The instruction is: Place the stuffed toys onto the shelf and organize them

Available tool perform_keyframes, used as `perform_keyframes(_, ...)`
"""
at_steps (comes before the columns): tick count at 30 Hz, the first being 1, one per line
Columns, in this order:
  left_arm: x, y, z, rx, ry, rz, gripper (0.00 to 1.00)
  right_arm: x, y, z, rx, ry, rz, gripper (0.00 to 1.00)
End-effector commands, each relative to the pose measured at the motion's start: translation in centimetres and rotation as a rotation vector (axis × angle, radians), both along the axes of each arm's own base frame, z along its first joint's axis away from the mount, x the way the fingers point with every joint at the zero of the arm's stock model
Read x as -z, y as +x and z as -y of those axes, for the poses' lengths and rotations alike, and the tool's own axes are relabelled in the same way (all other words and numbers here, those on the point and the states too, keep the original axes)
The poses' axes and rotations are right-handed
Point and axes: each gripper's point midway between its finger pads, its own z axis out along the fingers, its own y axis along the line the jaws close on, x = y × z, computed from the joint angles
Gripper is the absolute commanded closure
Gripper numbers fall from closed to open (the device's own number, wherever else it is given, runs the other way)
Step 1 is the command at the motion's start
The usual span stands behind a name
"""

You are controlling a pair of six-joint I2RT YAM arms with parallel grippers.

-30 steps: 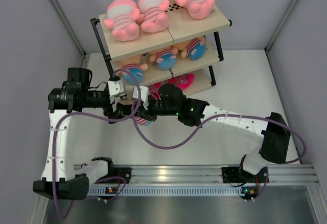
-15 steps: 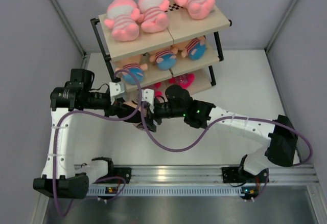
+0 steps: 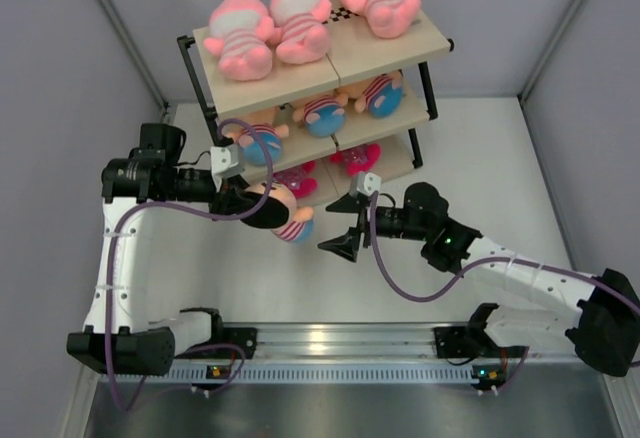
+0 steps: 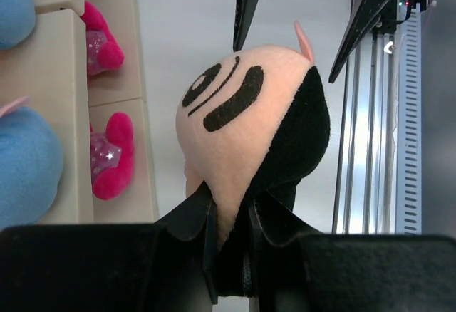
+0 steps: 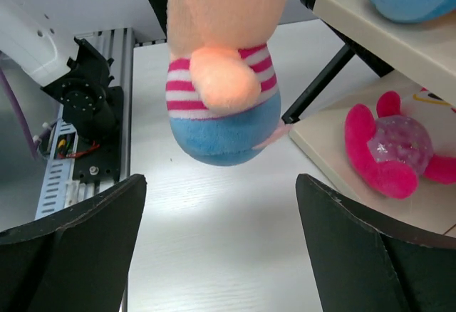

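Observation:
My left gripper [image 3: 252,204] is shut on the dark-haired head of a boy doll [image 3: 286,217], which hangs above the table in front of the shelf [image 3: 392,54]. In the left wrist view the fingers [image 4: 201,235] pinch the head [image 4: 242,109] at its hair line. My right gripper [image 3: 339,224] stands open just right of the doll, apart from it; in the right wrist view its striped shirt and blue bottom [image 5: 219,105] hang ahead of the open gripper [image 5: 221,255]. Three pink stuffed toys [image 3: 298,20] lie on the top board. Boy dolls [image 3: 322,114] sit on the middle tier.
Magenta plush pieces [image 3: 352,160] lie on the lowest board, seen close in the right wrist view [image 5: 392,148]. The shelf's black frame leg [image 5: 324,87] stands right of the doll. Grey walls enclose the table; an aluminium rail [image 3: 400,343] runs along the near edge.
The right gripper has opened, let go of the doll and drawn back to the right. The left gripper has shut on the doll's head and now carries it alone.

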Motion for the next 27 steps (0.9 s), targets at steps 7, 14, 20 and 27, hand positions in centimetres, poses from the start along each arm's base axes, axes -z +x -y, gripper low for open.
perform_keyframes(7, -2.9, -2.0, 1.1, 0.032, -0.109, -0.079, 1.0, -5.2, 1.5, -2.7, 0.059, 0.297, 0.032, 0.14)
perform_keyframes(14, -3.1, -1.9, 1.1, 0.031, -0.108, -0.074, 1.0, -4.9, 0.3, -6.8, -0.005, 0.32, 0.01, 0.14)
perform_keyframes(20, -2.4, -1.9, 1.0, 0.027, -0.097, -0.089, 1.0, -8.0, 0.0, -6.3, 0.006, 0.473, -0.014, 0.48)
perform_keyframes(27, -0.6, -1.6, 0.0, -0.022, -0.011, -0.11, 0.42, -6.9, 3.0, -2.5, 0.263, 0.338, 0.059, 1.0)
